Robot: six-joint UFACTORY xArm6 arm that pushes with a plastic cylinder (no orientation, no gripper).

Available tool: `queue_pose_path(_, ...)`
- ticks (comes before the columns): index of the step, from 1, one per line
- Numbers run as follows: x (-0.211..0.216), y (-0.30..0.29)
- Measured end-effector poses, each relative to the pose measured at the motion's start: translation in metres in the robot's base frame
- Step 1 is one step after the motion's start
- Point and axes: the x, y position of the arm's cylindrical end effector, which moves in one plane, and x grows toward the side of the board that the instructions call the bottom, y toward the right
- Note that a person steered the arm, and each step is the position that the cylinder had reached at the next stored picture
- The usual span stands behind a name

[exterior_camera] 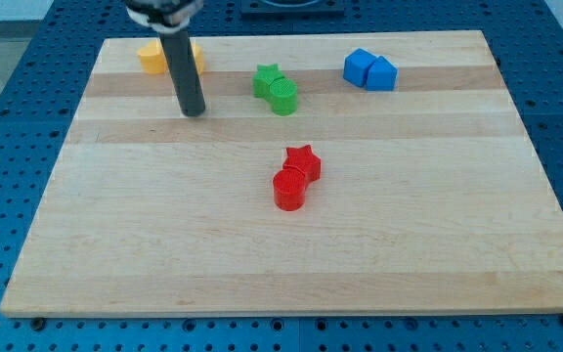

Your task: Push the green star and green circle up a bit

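The green star (267, 80) sits near the view's top centre, and the green circle (283, 97) touches it at its lower right. My tip (193, 111) rests on the wooden board (115, 225), well to the left of the green pair and slightly below the star's level. It touches no block.
Two yellow blocks (154, 57) lie at the top left, partly hidden behind my rod. Two blue blocks (370, 69) sit together at the top right. A red star (303, 161) and a red circle (288, 189) touch each other at the board's middle.
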Motion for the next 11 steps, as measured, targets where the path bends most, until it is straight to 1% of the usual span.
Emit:
queue_pose_path(1, 0.028, 0.056)
queue_pose_path(2, 0.029, 0.1)
queue_pose_path(3, 0.023, 0.116)
queue_pose_path(7, -0.024, 0.132)
queue_pose_path(9, -0.035, 0.131)
queue_pose_path(11, -0.035, 0.095)
